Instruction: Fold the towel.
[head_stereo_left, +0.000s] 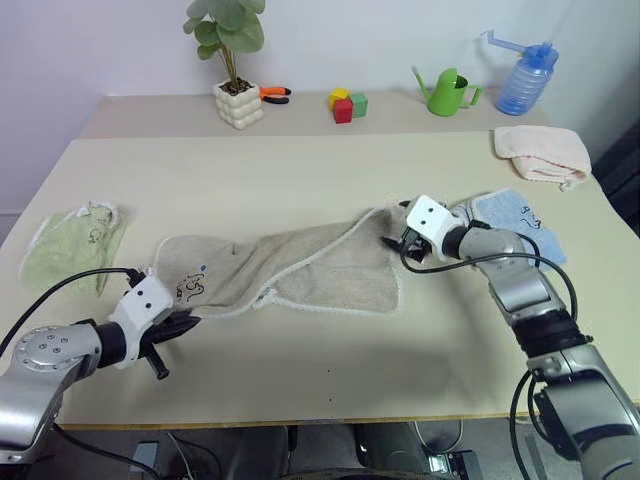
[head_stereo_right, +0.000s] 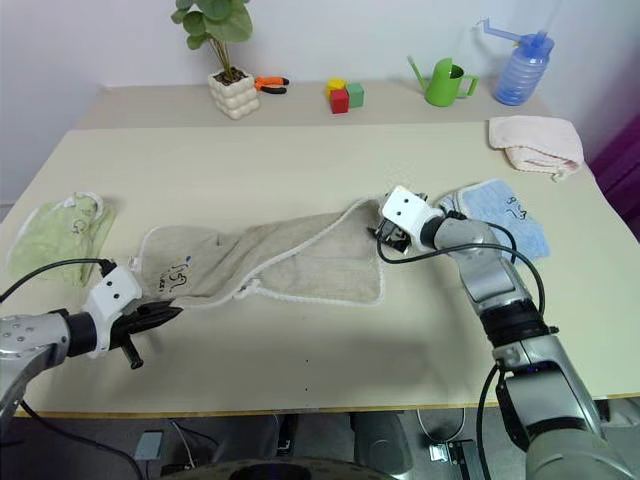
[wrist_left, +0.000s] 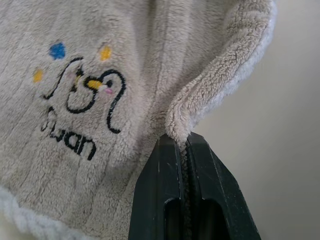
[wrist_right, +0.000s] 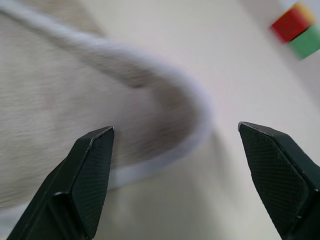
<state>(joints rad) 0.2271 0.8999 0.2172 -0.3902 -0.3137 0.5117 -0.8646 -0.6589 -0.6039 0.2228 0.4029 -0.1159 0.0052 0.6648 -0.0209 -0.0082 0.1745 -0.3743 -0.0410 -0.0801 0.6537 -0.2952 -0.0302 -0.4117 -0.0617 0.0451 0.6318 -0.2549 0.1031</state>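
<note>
Meanwhile left pincer (wrist_left: 182, 145) pinches towel (head_stereo_left: 300, 265); right pincer (wrist_right: 175, 150) gapes.

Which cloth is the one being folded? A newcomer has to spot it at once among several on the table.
On the cream table, look at the middle of the near half, between the two arms. The beige towel lies there in a long rumpled strip, with the left gripper shut on its left end. It is the largest cloth, with white corded edging and a small dark embroidered mark, unlike the green, blue and pink cloths.
</note>
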